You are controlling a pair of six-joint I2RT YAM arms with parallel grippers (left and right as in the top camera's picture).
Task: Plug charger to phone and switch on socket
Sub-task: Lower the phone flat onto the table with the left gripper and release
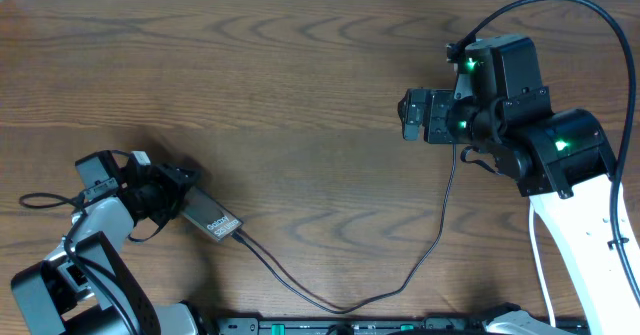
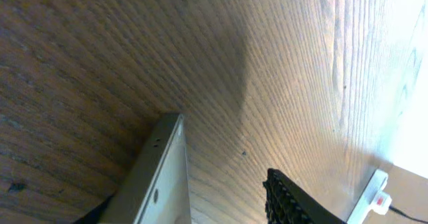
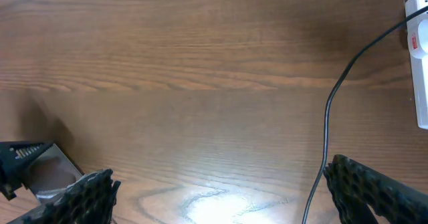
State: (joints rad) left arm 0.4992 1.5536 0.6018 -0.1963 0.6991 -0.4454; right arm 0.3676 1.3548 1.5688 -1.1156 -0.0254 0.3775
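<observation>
The flat dark glossy phone (image 1: 212, 221), white print unreadably small, is lying on the wooden tabletop (image 1: 300, 75), the thin black charger cable (image 1: 440, 230) reaching its end. The left pincer (image 1: 190, 188) is standing partly open at it; the right pincer (image 1: 407, 116) is gaping wide near the white red-marked power strip (image 3: 418, 63).

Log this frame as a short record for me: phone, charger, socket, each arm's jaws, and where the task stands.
phone: flat on the table, lower left, by the left gripper
charger: black cable runs across the table to the phone's end; looks plugged in
socket: white strip near the right gripper; switch position unclear
left gripper: jaws open, clear of the phone's edge
right gripper: jaws wide open, empty, not touching the socket
task: switching on the socket looks not yet done
</observation>
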